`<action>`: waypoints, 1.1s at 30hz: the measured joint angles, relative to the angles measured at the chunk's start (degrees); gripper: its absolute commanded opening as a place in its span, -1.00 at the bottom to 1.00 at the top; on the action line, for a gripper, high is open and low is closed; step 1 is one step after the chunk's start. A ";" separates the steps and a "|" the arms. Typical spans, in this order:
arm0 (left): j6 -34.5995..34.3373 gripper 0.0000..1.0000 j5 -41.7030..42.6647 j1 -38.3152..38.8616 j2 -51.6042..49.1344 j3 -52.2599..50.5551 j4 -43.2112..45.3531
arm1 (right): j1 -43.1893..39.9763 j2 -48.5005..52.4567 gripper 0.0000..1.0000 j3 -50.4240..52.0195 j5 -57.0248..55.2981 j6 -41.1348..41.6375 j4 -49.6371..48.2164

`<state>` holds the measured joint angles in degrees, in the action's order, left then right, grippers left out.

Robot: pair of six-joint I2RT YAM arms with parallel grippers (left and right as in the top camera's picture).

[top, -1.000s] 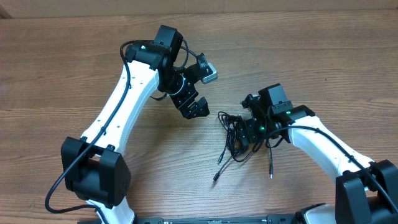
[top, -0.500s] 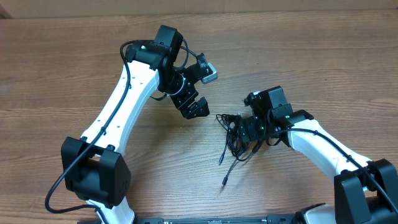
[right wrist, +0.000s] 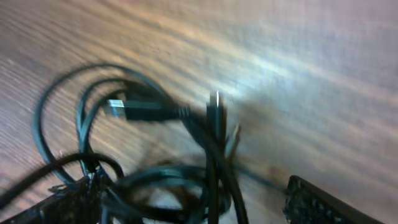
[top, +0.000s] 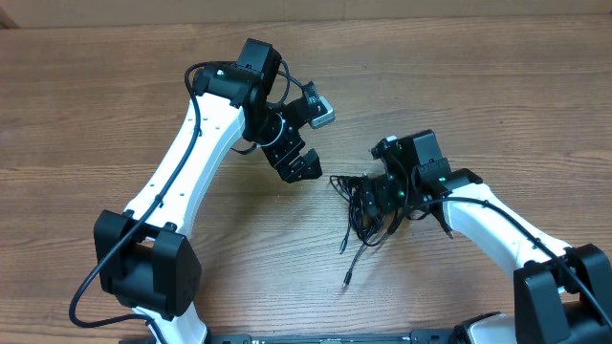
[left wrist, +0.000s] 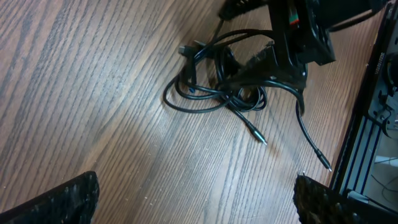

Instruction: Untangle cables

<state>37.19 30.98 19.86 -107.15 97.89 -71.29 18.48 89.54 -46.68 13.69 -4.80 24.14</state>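
Table point(top: 115, 105): brown wood-grain top, glare patch.
Frame point(left wrist: 364, 118): blk metal rail at table edge.
Strip point(top: 382, 8): tan, beyond far edge.

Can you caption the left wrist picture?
Tangled black cables heaped on the wooden table, two plug ends sticking out.

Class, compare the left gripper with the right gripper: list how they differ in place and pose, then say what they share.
The left gripper hangs over bare table, clear of the cables; the right gripper sits right at the tangle. The left gripper's fingers have only table between them; the right gripper's fingers straddle cable loops. Shared: both are black, two-fingered and open wide.
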 measured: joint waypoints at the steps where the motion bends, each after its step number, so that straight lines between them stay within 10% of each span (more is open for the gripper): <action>1: 0.00 0.99 0.00 0.00 0.00 0.00 0.00 | 0.00 0.00 0.89 0.00 0.13 -1.07 -0.92; 21: 0.00 0.99 0.00 0.00 0.00 0.00 0.00 | 0.00 0.02 0.86 0.00 -2.75 -14.71 0.33; 29: 0.00 0.99 0.00 0.00 0.00 0.00 0.00 | 0.00 2.56 0.43 0.00 -3.21 -15.06 1.07; 33: 0.00 0.99 0.00 0.00 0.00 0.00 0.02 | -0.02 4.28 -0.35 0.00 -2.45 -14.86 1.68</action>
<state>37.19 30.98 19.86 -107.15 97.89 -71.26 18.46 93.82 -46.68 11.25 -19.66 25.82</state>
